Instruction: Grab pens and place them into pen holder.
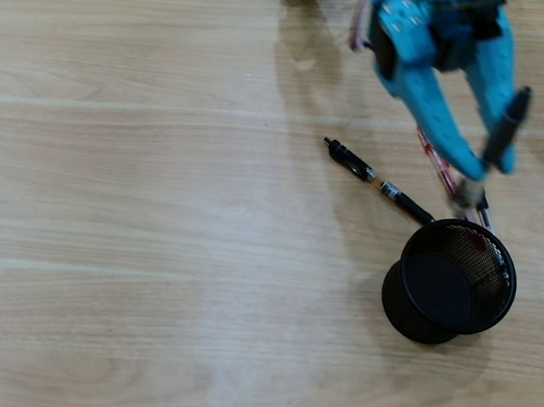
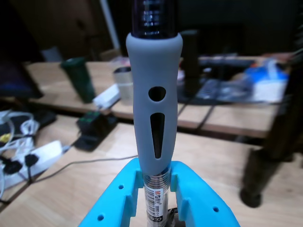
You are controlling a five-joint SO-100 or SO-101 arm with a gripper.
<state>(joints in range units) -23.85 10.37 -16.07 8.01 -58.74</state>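
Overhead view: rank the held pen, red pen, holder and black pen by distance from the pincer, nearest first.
1. Held pen: clamped in the pincer.
2. Red pen: just left, under its tip.
3. Holder, below, and black pen, further left: too close to call.

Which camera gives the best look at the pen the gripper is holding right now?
The wrist view: the held pen fills the frame, its clear barrel clamped between the blue fingers. In the overhead view it is a small dark pen in the gripper.
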